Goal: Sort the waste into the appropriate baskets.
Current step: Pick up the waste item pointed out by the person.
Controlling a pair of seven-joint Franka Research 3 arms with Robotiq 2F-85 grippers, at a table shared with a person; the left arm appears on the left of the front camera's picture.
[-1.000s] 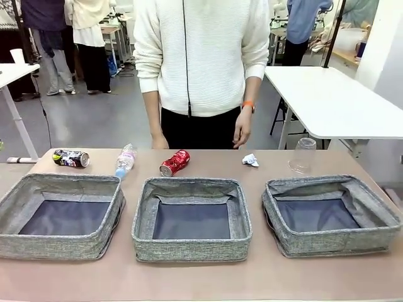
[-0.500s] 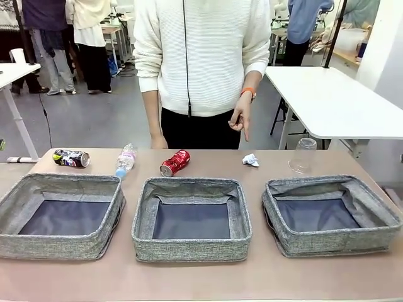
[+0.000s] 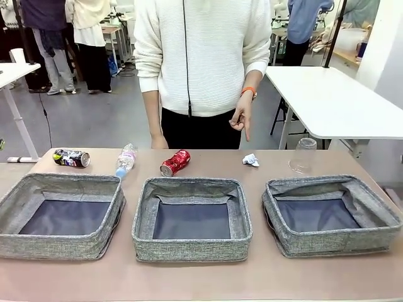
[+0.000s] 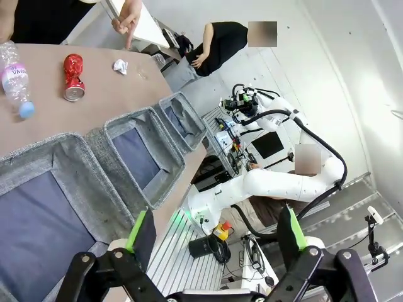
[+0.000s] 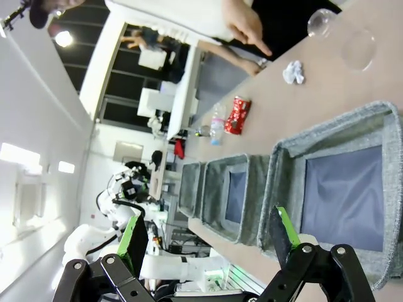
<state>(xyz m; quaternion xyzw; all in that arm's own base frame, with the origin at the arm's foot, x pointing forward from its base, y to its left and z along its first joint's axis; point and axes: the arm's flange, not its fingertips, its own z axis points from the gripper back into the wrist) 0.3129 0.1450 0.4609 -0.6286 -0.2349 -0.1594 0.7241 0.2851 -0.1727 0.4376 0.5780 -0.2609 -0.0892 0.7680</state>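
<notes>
Tabletop read as a clock face, near edge at 6. Three grey woven baskets in a row: left basket (image 3: 60,246) at 9 o'clock, middle basket (image 3: 192,248) at the dial's centre, right basket (image 3: 334,242) at 3 o'clock. Two cans: dark printed can (image 3: 71,158) at 10 o'clock, crushed red can (image 3: 175,162) just short of 12. One clear blue-capped bottle (image 3: 126,160) at 11. One white crumpled paper ball (image 3: 250,160) at 1. One clear plastic cup (image 3: 303,155) at 2. Five pieces of waste in all. One person (image 3: 201,56) beyond the 12 o'clock edge.
</notes>
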